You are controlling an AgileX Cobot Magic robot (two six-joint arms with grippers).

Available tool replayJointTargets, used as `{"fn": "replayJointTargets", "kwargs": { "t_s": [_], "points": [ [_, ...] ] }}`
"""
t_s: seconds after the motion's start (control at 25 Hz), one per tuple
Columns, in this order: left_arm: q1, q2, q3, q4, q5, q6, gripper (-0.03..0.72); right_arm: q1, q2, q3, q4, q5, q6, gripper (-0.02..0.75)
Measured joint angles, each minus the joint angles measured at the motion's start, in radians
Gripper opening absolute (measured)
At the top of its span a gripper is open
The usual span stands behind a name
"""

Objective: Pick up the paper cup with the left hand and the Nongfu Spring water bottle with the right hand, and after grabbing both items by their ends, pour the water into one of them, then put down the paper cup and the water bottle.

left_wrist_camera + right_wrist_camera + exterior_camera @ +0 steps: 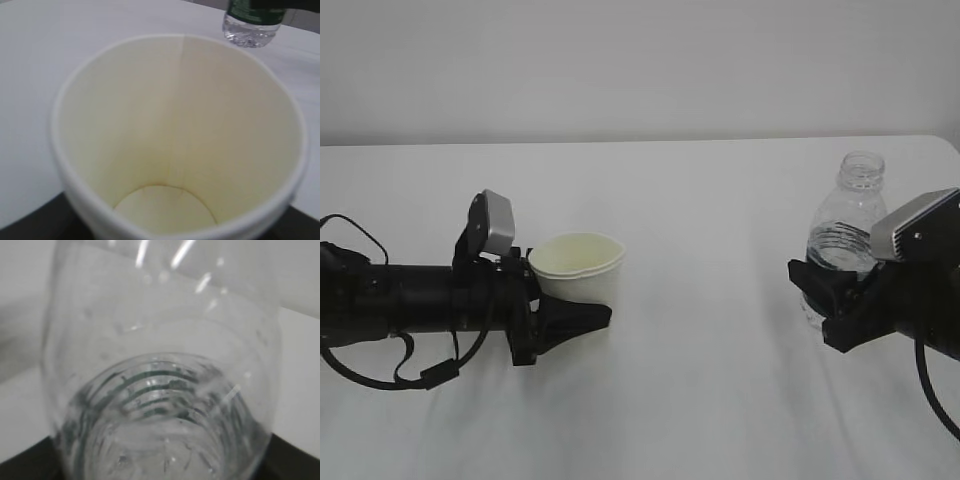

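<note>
The white table [700, 400] has 2 things on it, one on each side.

Left side: the paper cup [582, 268] stands upright w/ its open top up. It is white outside & pale cream inside, w/ a rolled rim. The left hand [570, 318] comes in flat from the left edge, low by the table. Its black fingers [582, 316] sit around the bottom part of the cup, one on the near side; the other is hidden behind the cup. The fingers are spread about as wide as the cup & look pressed on it. The cup bottom looks like it's on the table, but can't tell for sure. From the left wrist cam the cup fills the pic & the inside looks dry, w/ a faint brownish ring near the bottom.

Right side: the Nongfu Spring water bottle [845, 228] leans a little w/ its top to the right, no cap, clear, w/ ribbed round shoulders. The right hand [830, 295] comes in from the right edge & its black fingers [817, 280] wrap the lower half of the bottle, held tight on it. The green label band is mostly hidden by the fingers in the front cam. Right wrist cam looks down thru the clear plastic; some water [160, 450] sits low in the bottle.

Cup & bottle are well apart.
</note>
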Motion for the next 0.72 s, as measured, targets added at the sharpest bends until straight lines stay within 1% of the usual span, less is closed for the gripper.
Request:
{"fn": "replayJointTargets", "kwargs": {
  "t_s": [0.24,0.48,0.72],
  "points": [
    [-0.091,0.0,0.0,0.005,-0.001,0.002,0.454,0.0,0.0,0.0,-0.044,0.0,-0.033,0.476],
    [-0.172,0.0,0.0,0.007,-0.002,0.072,0.454,0.0,0.0,0.0,-0.123,0.0,-0.054,0.476],
    [-0.224,0.0,0.0,0.003,-0.002,0.101,0.454,0.0,0.0,-0.015,-0.204,0.002,-0.058,0.475]
  ]
}}
